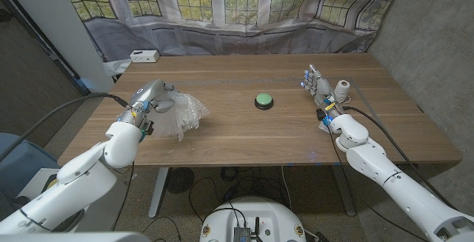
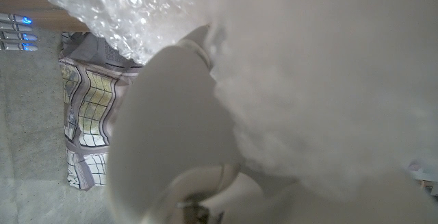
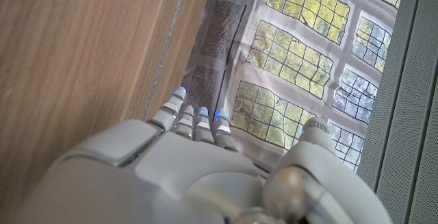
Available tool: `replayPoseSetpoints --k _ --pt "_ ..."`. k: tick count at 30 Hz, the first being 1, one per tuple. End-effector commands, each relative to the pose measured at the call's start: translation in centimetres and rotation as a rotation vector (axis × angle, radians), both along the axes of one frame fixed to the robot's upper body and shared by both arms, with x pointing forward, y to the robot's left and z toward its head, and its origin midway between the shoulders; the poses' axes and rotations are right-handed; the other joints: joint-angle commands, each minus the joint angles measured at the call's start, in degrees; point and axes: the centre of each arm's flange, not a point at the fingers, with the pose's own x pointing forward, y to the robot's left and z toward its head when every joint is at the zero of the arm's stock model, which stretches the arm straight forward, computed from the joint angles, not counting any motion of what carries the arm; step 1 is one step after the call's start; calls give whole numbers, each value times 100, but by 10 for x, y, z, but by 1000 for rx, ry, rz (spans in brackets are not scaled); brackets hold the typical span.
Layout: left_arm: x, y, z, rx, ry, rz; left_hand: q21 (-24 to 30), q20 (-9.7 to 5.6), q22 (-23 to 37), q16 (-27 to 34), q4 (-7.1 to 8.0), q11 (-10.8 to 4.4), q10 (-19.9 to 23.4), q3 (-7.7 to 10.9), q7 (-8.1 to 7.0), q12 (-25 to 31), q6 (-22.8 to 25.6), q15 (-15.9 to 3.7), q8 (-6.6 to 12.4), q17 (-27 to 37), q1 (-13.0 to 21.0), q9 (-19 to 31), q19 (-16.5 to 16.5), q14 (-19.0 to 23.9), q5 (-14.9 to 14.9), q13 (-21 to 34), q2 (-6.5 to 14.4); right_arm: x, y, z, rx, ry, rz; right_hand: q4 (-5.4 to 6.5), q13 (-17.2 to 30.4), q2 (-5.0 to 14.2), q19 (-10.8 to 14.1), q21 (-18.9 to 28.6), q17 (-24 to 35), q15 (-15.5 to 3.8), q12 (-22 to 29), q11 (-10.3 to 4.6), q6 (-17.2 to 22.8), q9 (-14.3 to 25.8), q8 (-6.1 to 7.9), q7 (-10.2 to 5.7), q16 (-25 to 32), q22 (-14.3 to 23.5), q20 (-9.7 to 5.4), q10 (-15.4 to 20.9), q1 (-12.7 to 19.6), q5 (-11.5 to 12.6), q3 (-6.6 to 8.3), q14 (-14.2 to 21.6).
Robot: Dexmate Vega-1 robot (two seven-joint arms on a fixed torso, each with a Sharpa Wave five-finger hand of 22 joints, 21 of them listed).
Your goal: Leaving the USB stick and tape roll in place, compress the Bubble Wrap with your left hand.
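The Bubble Wrap (image 1: 183, 113) hangs crumpled over the left part of the wooden table (image 1: 244, 135), near its front edge, a clear, lumpy sheet whose longer side runs roughly from the left hand toward the table's middle. The left hand (image 1: 150, 96) holds the wrap's left end up above the table, its fingers closed on the plastic; in the left wrist view the wrap (image 2: 130, 8) bunches right against the hand (the close part is blurred). A green button (image 1: 264, 101) sits near the table's middle, well apart from the wrap. The right hand (image 1: 320, 88) stands at the right side, fingers straight, close together, holding nothing. A white box (image 1: 144, 55) sits at the far left corner.
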Motion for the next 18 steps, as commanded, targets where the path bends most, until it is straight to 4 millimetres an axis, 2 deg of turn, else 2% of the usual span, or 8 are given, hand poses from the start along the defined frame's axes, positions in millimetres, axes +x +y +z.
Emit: replayPoseSetpoints --k 1,3,4,7,8,10,14,18 --pt "5 -4 0 11 49 -20 -15 -290 -8 -233 -1 -13 -132 123 -12 -148 -253 -518 -140 -101 257 0 -16 249 25 11 324 1 -3 -1 -3 5 -2 2 26 9 5 4 28 33 -7 27 49 18 -20 -7 -3 30 29 32 30 9 62 1" --pt "6 -5 1 35 70 -14 -14 -175 -5 -391 48 -14 -302 118 -11 -330 -426 -474 -250 -198 117 -20 -158 77 -2 -88 350 1 -3 -2 -3 6 0 2 26 10 5 4 28 34 -6 27 50 18 -20 -7 -2 30 28 33 31 10 63 4" --pt "5 -6 2 48 79 -5 -51 -42 -4 -524 57 49 -399 141 5 -463 -593 -414 -361 -274 43 -39 -385 -97 -12 -169 401 1 -3 -2 2 8 0 2 26 10 5 4 28 32 -7 25 49 18 -20 -10 -3 30 29 32 31 9 63 3" --pt "5 -8 2 61 85 16 -78 211 -10 -763 82 21 -424 160 -20 -578 -651 -253 -446 -406 -111 -62 -588 -423 -27 -266 411 2 -3 -4 -1 10 2 2 26 9 6 5 28 35 -7 28 48 18 -21 -7 -2 30 28 32 30 9 63 4" --pt "5 -7 2 61 87 17 -90 250 -11 -829 93 14 -468 156 -57 -630 -742 -232 -506 -454 -187 -73 -654 -487 -33 -301 392 2 -3 -4 0 11 2 2 26 10 5 4 28 36 -7 19 48 18 -21 -6 -3 30 29 33 32 9 63 2" --pt "5 -7 2 59 86 15 -103 311 -13 -912 103 56 -528 165 -34 -712 -828 -184 -582 -532 -295 -92 -740 -527 -39 -365 379 1 -3 -5 1 14 0 1 26 9 7 5 27 35 -7 22 47 18 -21 -10 -3 30 30 33 32 9 63 4" --pt "4 -6 3 63 89 11 -124 361 -16 -987 153 49 -540 150 -2 -771 -910 -156 -652 -607 -464 -109 -825 -563 -53 -422 359 1 -3 -5 3 11 -2 1 26 11 5 4 27 35 -6 32 49 18 -21 -2 -3 30 29 34 34 10 65 2" --pt "3 -6 3 65 88 2 -183 476 -20 -1153 227 117 -596 127 -36 -889 -1023 -31 -757 -715 -743 -138 -1007 -770 -76 -529 349 0 -2 -5 3 9 0 2 26 12 5 4 28 43 -7 36 49 18 -21 -4 -3 30 30 32 32 9 65 3"
